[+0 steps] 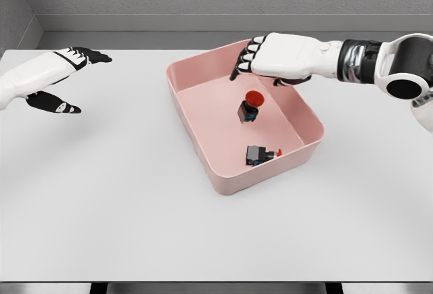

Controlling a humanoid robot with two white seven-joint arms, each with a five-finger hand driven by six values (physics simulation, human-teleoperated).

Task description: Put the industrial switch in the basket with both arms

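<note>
A pink basket (pixel 203 142) stands on the white table, right of the middle. Inside it are two industrial switches, each with a dark body and a red button. One switch (pixel 251 104) is near the basket's middle, just below my right hand. The other switch (pixel 260 155) lies on its side near the front wall. My right hand (pixel 264 56) hovers over the basket's far edge, fingers relaxed and holding nothing. My left hand (pixel 64 78) is over the table at the far left, fingers spread and empty.
The white table (pixel 122 206) stretches wide in front of and left of the basket. Its front edge runs along the bottom of the view. A grey wall stands behind the table.
</note>
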